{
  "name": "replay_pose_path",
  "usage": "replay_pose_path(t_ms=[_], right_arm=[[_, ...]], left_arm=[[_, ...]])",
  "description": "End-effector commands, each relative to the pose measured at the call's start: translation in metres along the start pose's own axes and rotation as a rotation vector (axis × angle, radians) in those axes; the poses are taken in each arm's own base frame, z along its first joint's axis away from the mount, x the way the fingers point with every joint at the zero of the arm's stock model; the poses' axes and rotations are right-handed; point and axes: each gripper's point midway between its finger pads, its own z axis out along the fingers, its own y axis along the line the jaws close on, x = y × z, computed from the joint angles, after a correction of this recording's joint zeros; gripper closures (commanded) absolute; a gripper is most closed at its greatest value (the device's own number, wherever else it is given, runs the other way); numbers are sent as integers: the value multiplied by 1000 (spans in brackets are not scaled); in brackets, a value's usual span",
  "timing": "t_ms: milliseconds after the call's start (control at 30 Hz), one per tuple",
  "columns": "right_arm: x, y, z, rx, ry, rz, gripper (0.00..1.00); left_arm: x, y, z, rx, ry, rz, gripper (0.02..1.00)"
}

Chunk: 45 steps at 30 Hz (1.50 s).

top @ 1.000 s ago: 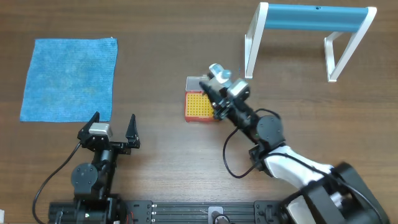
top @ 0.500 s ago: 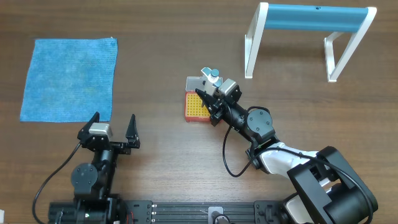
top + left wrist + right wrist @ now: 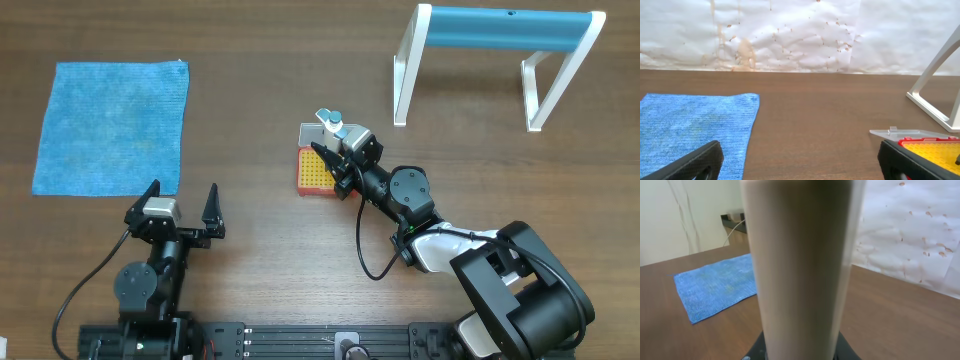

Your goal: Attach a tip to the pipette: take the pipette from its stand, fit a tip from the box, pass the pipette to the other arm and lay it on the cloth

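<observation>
My right gripper (image 3: pixel 341 160) is shut on the pipette (image 3: pixel 331 122), whose pale barrel (image 3: pixel 800 265) stands close in front of the right wrist camera. It hangs over the tip box (image 3: pixel 314 172), a red box with a yellow rack of tips, its clear lid (image 3: pixel 311 132) open behind it. The pipette's lower end is hidden by the gripper. The blue cloth (image 3: pixel 112 128) lies flat at the far left. My left gripper (image 3: pixel 183 193) stands open near the front left, nothing between its fingers; from it I see the cloth (image 3: pixel 695 125) and the tip box (image 3: pixel 935 147).
The pipette stand (image 3: pixel 500 30), white legs with a blue top bar, stands at the back right; one leg (image 3: pixel 940 95) shows in the left wrist view. Bare brown table lies between the cloth and the tip box.
The right gripper has shifted left with the pipette, so the pipette's head now sits over the middle of the box's open lid. The left arm has kept still.
</observation>
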Motion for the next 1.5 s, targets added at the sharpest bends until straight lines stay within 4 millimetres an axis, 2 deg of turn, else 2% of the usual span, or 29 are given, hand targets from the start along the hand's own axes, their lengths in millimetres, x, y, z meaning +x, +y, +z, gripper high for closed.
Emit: replay_pose_path(t_ms=[33,167,400,633,867,1067,1133,1233,1400,1500], right_arm=[[-6,-3,5,-3,-16,-21,921],[1,-3,6,-3,-1,-15,921],[3,-5,10,-3,-5,-16,921],[23,-5,9,-1,74,11,921],[56,-4,0,1,156,13,921],[67,-2,-3,-1,185,23,921],[59,-2,-1,-2,150,11,921],[27,-2,4,-5,49,-24,921],[-48,-1,10,-7,-58,-60,921],[-94,2,6,-9,-101,-75,919]], left_arm=[[1,0,0,0,3,-2,23],[1,0,0,0,3,-2,20],[1,0,0,0,3,-2,23],[1,0,0,0,3,-2,23],[1,0,0,0,3,-2,23],[1,0,0,1,3,-2,23],[1,0,0,1,3,-2,23],[1,0,0,0,3,-2,23],[1,0,0,1,3,-2,23],[1,0,0,0,3,-2,23]])
